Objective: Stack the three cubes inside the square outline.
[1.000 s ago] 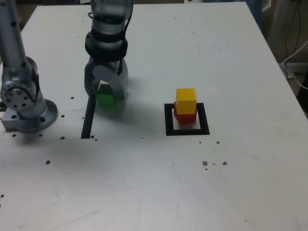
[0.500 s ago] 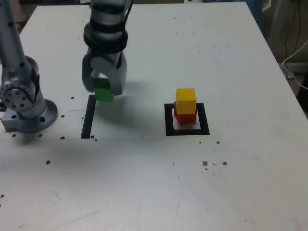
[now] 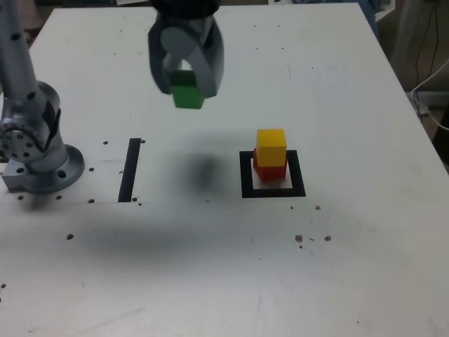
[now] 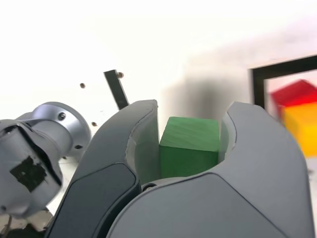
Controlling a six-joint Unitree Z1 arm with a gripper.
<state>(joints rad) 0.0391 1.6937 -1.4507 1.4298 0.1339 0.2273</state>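
From the exterior view, the gripper (image 3: 187, 90) hangs up in the air over the white table (image 3: 351, 267), jaws pointing down and clamped on the green cube (image 3: 188, 93), which is well clear of the surface with a soft shadow under it. Off to the exterior view's right sits the square outline (image 3: 272, 191), and inside it the red cube (image 3: 269, 171) with the yellow cube (image 3: 271, 147) stacked on top, the yellow one twisted a little against the red. The straight black strip (image 3: 130, 170) lies flat on the exterior view's left, running away from the camera, next to the arm's round base (image 3: 38, 165).

The wrist view gives what the other can't: the green cube (image 4: 190, 145) is squeezed flat-faced between the two grey fingers (image 4: 136, 144), sitting square, not tilted. You also catch a corner of the outline (image 4: 277, 72) with the red (image 4: 292, 92) and yellow (image 4: 303, 124) cubes, blurry at the edge. The strip (image 4: 117, 89) and the base (image 4: 62, 126) show there too.
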